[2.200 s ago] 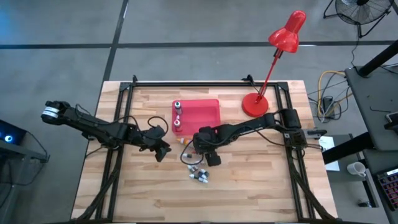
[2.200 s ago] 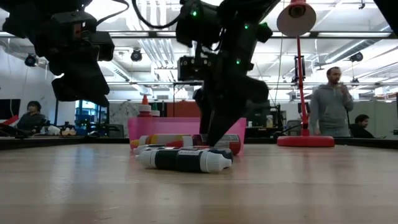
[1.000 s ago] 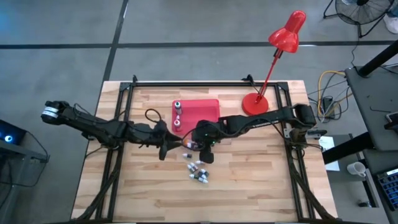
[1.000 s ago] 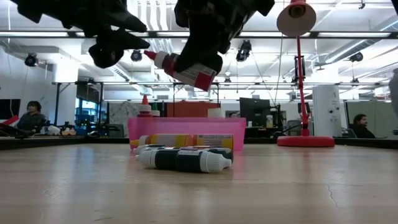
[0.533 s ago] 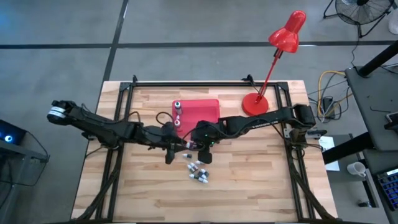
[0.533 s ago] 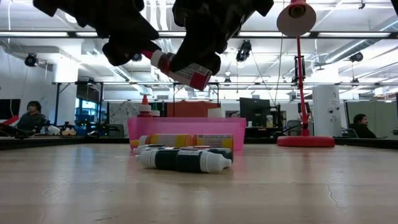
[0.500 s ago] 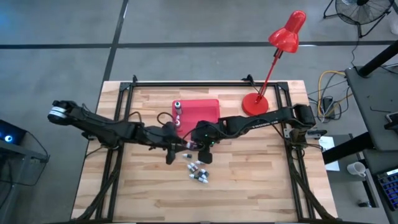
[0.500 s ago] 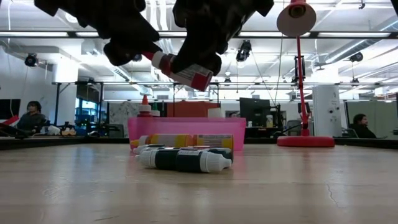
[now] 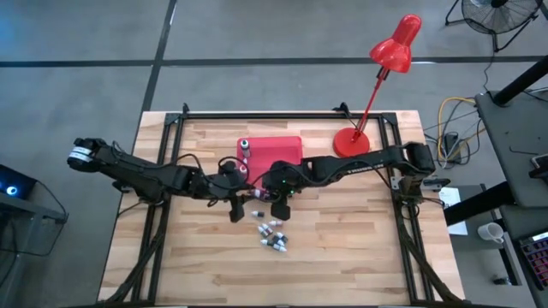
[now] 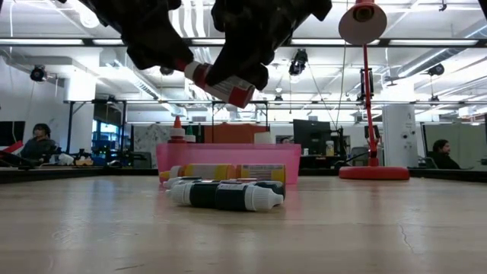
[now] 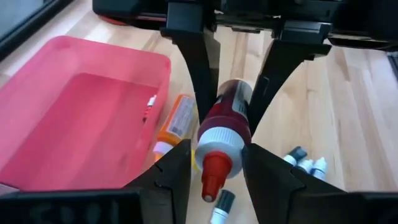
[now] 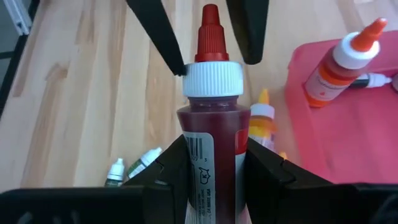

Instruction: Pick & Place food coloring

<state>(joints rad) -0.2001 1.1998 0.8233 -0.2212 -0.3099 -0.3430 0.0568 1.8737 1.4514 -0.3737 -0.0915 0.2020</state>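
A dark red food coloring bottle [image 12: 211, 134] with a white cap and red nozzle is held in the air between the two arms, above the table's middle [image 9: 255, 198]. My right gripper [image 12: 212, 149] is shut on its body. My left gripper [image 11: 216, 151] is open. Its fingers stand on either side of the white cap [image 11: 219, 140]; whether they touch it I cannot tell. Several small bottles [image 9: 272, 235] lie on the wood below. An orange bottle [image 11: 177, 121] lies beside the red tray [image 9: 278, 154], in which an orange bottle [image 12: 339, 65] stands upright. My right gripper pinches the dark red bottle between its two fingers [image 11: 200, 68], on the lower half of the body [image 12: 211, 155] near the base. The fingers lie across the bottle. The bottle is lifted clear and tilted [image 10: 221, 82], cap end higher and pointing at my left gripper.
A red desk lamp [image 9: 351, 141] stands on the table's far right part. The tray [image 10: 228, 156] sits just beyond the loose bottles [image 10: 224, 195]. Bare wood lies along the near edge and at both sides. People sit in the room behind.
My left gripper has moved toward the table's right, up to the held bottle, and its fingers now stand around the cap. My right gripper has lifted the bottle up off the table. The bottles on the table have not moved.
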